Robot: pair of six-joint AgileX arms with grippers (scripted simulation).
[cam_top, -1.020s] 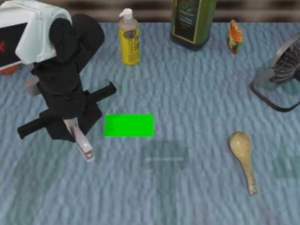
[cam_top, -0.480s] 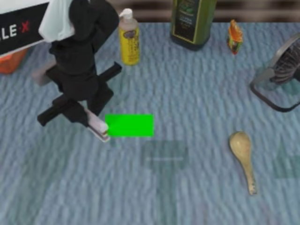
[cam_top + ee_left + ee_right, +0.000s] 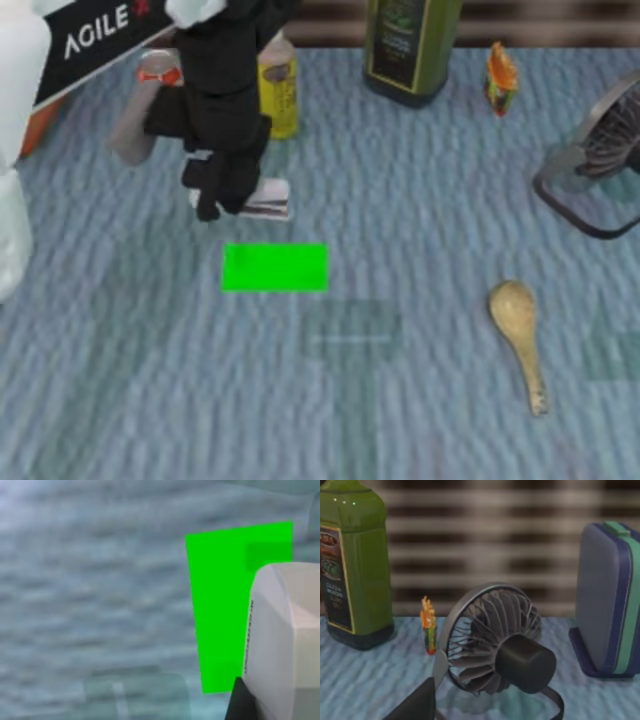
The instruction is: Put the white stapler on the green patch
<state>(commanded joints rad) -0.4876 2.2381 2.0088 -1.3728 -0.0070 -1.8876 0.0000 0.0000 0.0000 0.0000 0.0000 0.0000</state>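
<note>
White stapler [image 3: 262, 198] is seen in the top view at the end of the left arm, lying crosswise with its long axis running left to right, and it sits just beyond the far edge of the green patch [image 3: 275, 268], toward the back of the table [image 3: 420, 200], without overlapping it in that view. Its left part is covered by the black left tool [image 3: 232, 192], whose fingers appear closed on the stapler, though the fingertips themselves are hidden by the tool body. In the left wrist view the stapler [image 3: 285, 645] fills the near corner as a pale rounded block, and the green patch [image 3: 220, 600] is seen directly beyond it, with part of the patch hidden behind the stapler. The blue-grey cloth is seen around the patch on all open sides.

The right tool is not visible in the top view; only a dark edge appears at the bottom of the right wrist view, so whether it is open cannot be told.

Along the back of the table a yellow pump bottle [image 3: 277, 95], partly hidden by the left arm, a dark green bottle [image 3: 410, 50] and a small orange figure [image 3: 501, 78] are seen. A grey fan [image 3: 600, 160] stands at the right edge, and a beige spoon [image 3: 520, 340] lies well apart from the patch on the right.
</note>
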